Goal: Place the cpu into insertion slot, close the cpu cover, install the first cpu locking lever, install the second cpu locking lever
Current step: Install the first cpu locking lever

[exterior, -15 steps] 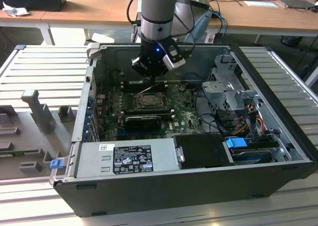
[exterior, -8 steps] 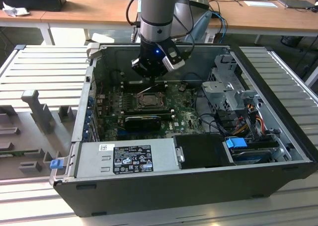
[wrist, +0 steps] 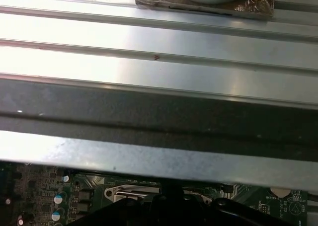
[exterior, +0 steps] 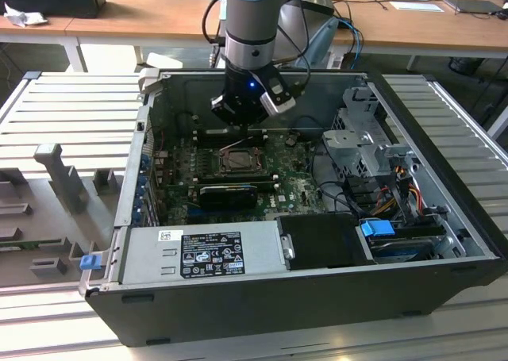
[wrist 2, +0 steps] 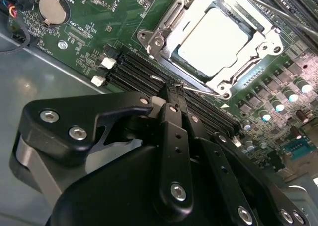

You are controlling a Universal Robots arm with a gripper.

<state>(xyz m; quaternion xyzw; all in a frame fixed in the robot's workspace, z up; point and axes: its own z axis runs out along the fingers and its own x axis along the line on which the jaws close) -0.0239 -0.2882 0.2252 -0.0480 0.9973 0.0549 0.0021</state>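
The black claw (wrist 2: 175, 94) has its fingers pressed together, tips pinching a thin silver wire lever (wrist 2: 198, 89) just beside the socket. Directly beyond the tips, the pale silvery square cpu (wrist 2: 214, 36) sits in the black-framed insertion slot (exterior: 238, 161), with the silver-grey windowed cpu cover (wrist 2: 171, 22) closed around it. All lie on the green motherboard (wrist 2: 94, 22) inside one open dark grey computer case (exterior: 262, 297) on the ribbed metal surface (exterior: 71, 115).

A long light-brown wooden desk (exterior: 119, 20) is seen at the rear, scattered with white papers (exterior: 417, 5). A ribbed grey aluminium work surface (exterior: 63, 107) is brightly lit.
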